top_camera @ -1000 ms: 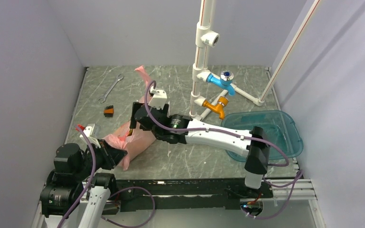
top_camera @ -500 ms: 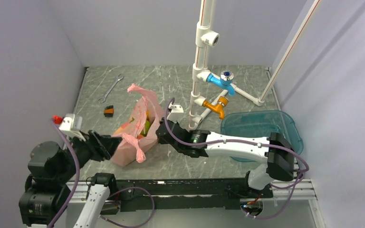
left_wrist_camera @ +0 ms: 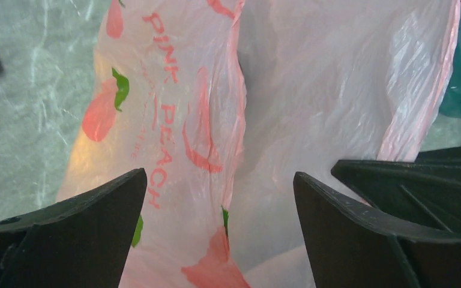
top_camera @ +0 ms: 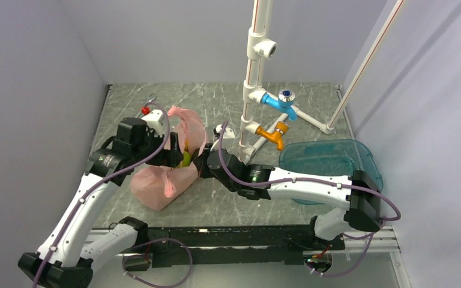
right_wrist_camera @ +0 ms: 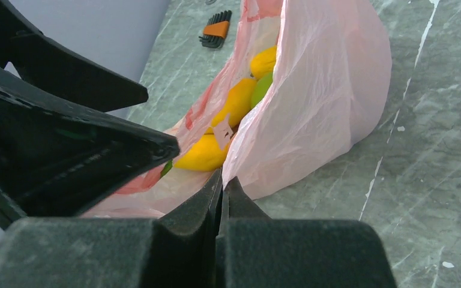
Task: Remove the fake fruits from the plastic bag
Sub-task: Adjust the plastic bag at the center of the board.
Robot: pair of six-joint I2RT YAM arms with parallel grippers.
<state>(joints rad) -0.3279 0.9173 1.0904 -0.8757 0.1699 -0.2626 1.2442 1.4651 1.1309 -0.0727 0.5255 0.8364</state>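
Lying centre-left on the counter (top_camera: pixel 216 207), the plastic bag (top_camera: pixel 153 186) was pinched at its rim by the closed right tool (right_wrist_camera: pixel 222 180), baring the fruits (right_wrist_camera: pixel 207 153) inside for the left tool (left_wrist_camera: pixel 219 177), spread wide and empty.

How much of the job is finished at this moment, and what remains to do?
Done: nothing yet; no fruit shows outside the plastic bag. In hand: the right hand, shut, seems to pinch the bag's rim so its mouth gapes, and the left hand hovers open over it. Left: every fruit, among them the yellow fruits and a green one seen inside.
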